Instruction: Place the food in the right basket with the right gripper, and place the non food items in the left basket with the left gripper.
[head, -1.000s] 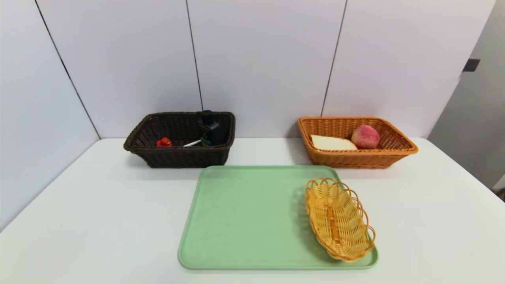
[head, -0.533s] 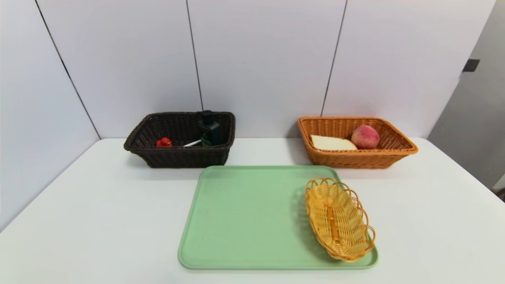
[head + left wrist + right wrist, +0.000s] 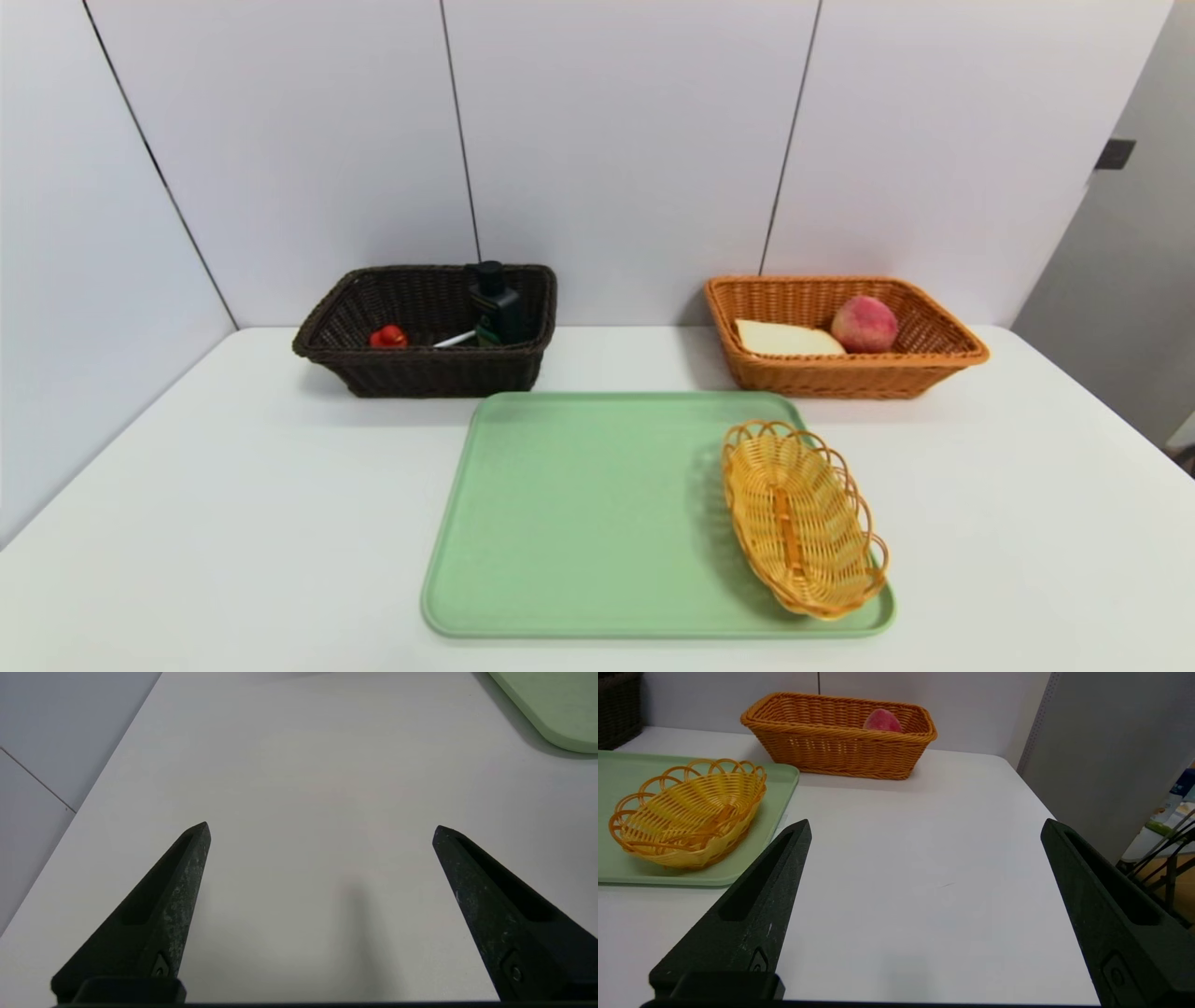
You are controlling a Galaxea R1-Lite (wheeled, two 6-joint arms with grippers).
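Unmoved bottle (image 3: 495, 301) inside dark basket (image 3: 420, 375)

Head high, frontal; wrists low; tray (image 3: 579, 513) shared.

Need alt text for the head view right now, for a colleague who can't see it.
Sorting looks finished: bread slice and peach lie in the orange basket, a dark bottle and small red item in the dark brown basket. A green tray holds only an empty yellow wicker dish.
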